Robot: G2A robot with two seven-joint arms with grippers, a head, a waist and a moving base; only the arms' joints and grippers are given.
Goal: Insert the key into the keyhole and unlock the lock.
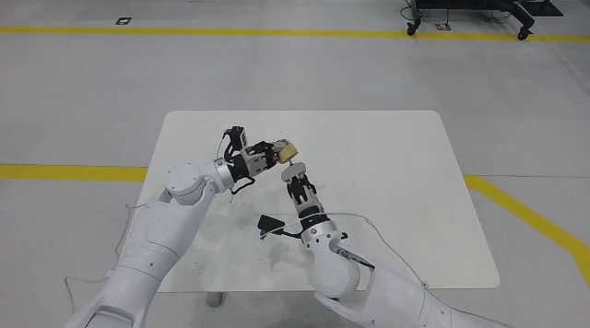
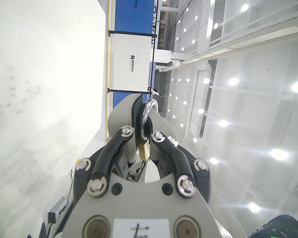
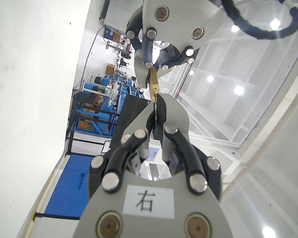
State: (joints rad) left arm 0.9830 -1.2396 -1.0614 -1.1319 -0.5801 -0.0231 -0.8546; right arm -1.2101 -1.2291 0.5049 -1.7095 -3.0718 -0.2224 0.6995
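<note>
Top view, reading across from the left: my left gripper is holding the lock up in the air over the white table. It's pressed together on it, and the left wrist view shows the steel shackle pinched between the pads with the brass body hanging out toward the wrist. Just right of that and a bit nearer me, the right gripper comes up from below, shut tight on the key. Only a sliver of blade pokes out past its fingertips.

On the right wrist view the key tip is right at the end face of the brass body, touching or as good as. I honestly can't tell if it's actually started into the keyhole or is just butted against the face.

What worries me:
- If the tip is off the slot and I push, I reckon the lock pivots on the shackle, since that's all the left side has hold of.
- So little blade is showing that the fingertips may hit the body before the key seats.
- Turning with a skewed key could twist it in the pads, or knock the lock out and down onto the table.
</note>
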